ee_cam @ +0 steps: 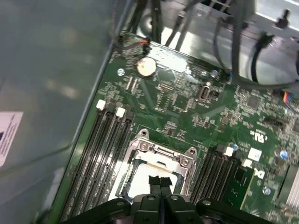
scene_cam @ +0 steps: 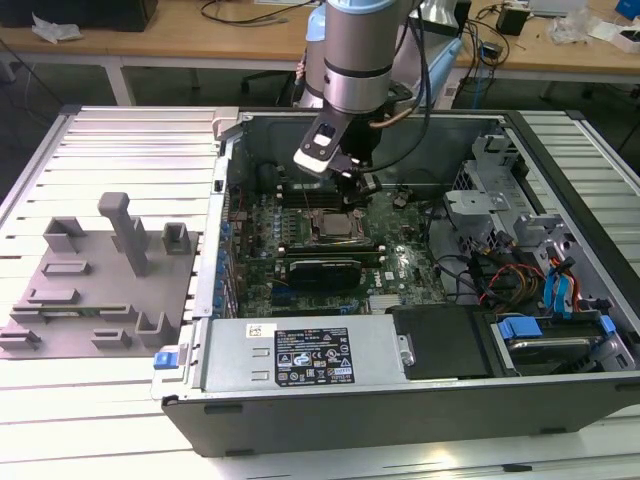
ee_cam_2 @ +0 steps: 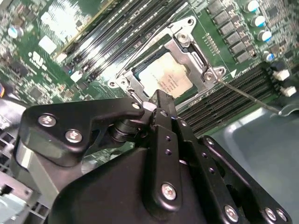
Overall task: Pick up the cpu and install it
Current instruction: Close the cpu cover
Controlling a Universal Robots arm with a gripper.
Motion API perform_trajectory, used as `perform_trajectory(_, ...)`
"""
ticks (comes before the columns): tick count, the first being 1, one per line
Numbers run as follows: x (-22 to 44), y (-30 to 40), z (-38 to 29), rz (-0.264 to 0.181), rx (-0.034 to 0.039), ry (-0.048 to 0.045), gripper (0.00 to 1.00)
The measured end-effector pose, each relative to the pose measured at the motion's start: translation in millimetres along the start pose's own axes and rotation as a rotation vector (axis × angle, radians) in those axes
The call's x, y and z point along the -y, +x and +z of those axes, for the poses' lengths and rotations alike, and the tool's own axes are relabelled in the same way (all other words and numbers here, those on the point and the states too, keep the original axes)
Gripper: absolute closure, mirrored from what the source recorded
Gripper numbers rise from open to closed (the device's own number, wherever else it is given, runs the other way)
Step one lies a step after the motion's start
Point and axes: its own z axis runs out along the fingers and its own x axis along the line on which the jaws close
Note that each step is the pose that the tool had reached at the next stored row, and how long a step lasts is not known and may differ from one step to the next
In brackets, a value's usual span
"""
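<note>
Open computer case (scene_cam: 400, 415) on slatted metal worktop (scene_cam: 110, 140); wooden worktop (scene_cam: 180, 40) behind; claw (ee_cam: 161, 183) clenched, empty, just over cpu (ee_cam_2: 166, 77) lying in socket (ee_cam: 163, 150).

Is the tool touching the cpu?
Cannot tell. In the second wrist view the tool overlaps the near edge of the cpu, but from this angle it is not plain whether it rests on the cpu or hovers above it.

We see the cpu (ee_cam_2: 166, 79), a flat square chip with a pale silvery top, lying level inside its metal socket frame (ee_cam_2: 187, 35) on the green board (ee_cam_2: 28, 28).
</note>
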Motion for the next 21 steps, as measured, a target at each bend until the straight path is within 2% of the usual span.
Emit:
perform_trajectory(8, 0.1, 0.0, 0.0, -0.129, -0.0038, -0.004, 0.89)
perform_trajectory(15, 0.2, 0.1, 0.0, -0.307, -0.009, -0.0095, 0.89)
perform_trajectory(21, 0.2, 0.1, 0.4, -0.493, -0.0145, -0.0153, 0.89)
